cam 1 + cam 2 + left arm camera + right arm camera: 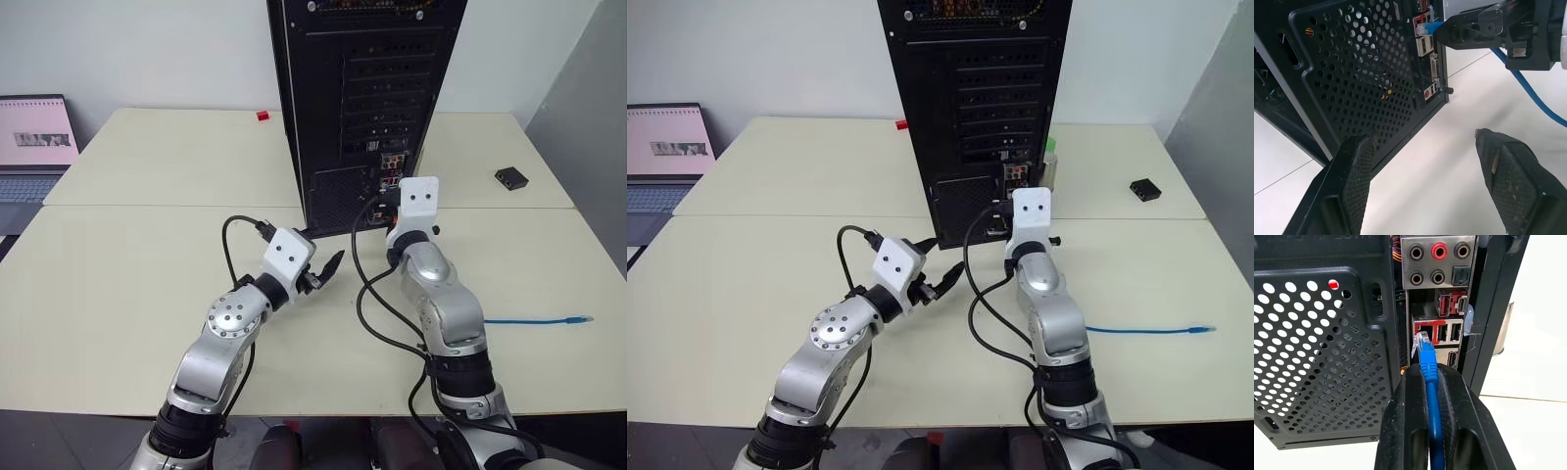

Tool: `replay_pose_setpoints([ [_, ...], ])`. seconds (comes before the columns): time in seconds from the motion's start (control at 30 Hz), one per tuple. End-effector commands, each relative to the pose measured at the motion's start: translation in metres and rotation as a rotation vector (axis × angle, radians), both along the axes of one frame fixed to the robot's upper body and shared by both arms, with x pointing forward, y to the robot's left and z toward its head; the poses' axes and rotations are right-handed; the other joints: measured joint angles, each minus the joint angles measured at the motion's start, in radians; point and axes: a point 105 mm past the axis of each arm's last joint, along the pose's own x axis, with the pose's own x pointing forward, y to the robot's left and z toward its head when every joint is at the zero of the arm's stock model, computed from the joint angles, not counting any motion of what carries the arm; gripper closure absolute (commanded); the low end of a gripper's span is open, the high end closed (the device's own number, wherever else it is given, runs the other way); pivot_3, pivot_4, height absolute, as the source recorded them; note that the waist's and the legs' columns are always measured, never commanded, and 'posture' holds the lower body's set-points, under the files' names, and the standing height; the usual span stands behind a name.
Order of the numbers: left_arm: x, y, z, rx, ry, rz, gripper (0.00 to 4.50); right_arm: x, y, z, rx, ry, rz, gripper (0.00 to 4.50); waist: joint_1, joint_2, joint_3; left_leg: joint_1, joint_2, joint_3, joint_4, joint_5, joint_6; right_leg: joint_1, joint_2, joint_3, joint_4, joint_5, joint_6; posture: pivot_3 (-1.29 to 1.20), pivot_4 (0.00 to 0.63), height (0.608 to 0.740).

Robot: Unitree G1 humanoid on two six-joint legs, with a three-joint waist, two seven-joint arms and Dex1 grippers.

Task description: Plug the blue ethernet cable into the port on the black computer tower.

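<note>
Here, the right gripper (1432,382) pinches the bright blue ethernet cable (1429,369) just behind its clear plastic plug, at the rear panel of the tall black metal computer tower (367,88).
The plug tip sits at the small red-framed port (1422,333) in the connector cluster; full seating cannot be confirmed. The cable's free end lies on the cream table (127,284) to the robot's right. The left gripper (1425,166) hangs near the tower's perforated vent with fingers spread, holding nothing.
</note>
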Motion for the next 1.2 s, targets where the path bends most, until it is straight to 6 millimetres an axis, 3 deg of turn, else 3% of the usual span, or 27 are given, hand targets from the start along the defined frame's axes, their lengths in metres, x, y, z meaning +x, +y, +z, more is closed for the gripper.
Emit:
replay_pose_setpoints([
  [0.03, -0.0018, -0.0023, 0.0089, -0.01, -0.04, -0.01, 1.1, 0.0005, -0.0013, 0.0219, 0.021, -0.079, -0.003, 4.49, 0.0, 0.0, 0.0, 0.0, 0.0, 0.0, 0.0, 0.0, 0.0, 0.0, 0.0, 0.0, 0.0, 0.0, 0.0, 0.0, 0.15, 0.74],
  [0.4, -0.002, -0.003, 0.0091, -0.007, -0.042, -0.018, 1.1, -0.0026, -0.0068, 0.0241, 0.04, -0.077, -0.009, 4.49, 0.0, 0.0, 0.0, 0.0, 0.0, 0.0, 0.0, 0.0, 0.0, 0.0, 0.0, 0.0, 0.0, 0.0, 0.0, 0.0, 0.15, 0.74],
  [0.6, -0.0022, -0.0026, 0.0093, -0.004, -0.043, -0.019, 1.1, -0.0077, 0.0015, 0.0308, 0.067, -0.075, 0.033, 4.5, 0.0, 0.0, 0.0, 0.0, 0.0, 0.0, 0.0, 0.0, 0.0, 0.0, 0.0, 0.0, 0.0, 0.0, 0.0, 0.0, 0.15, 0.74],
  [1.2, -0.0023, -0.0042, 0.0087, -0.006, -0.041, -0.022, 1.1, -0.003, 0.0009, 0.0254, 0.045, -0.056, 0.031, 4.5, 0.0, 0.0, 0.0, 0.0, 0.0, 0.0, -0.001, 0.0, 0.0, 0.0, 0.0, 0.0, -0.001, 0.0, 0.0, 0.0, 0.15, 0.74],
])
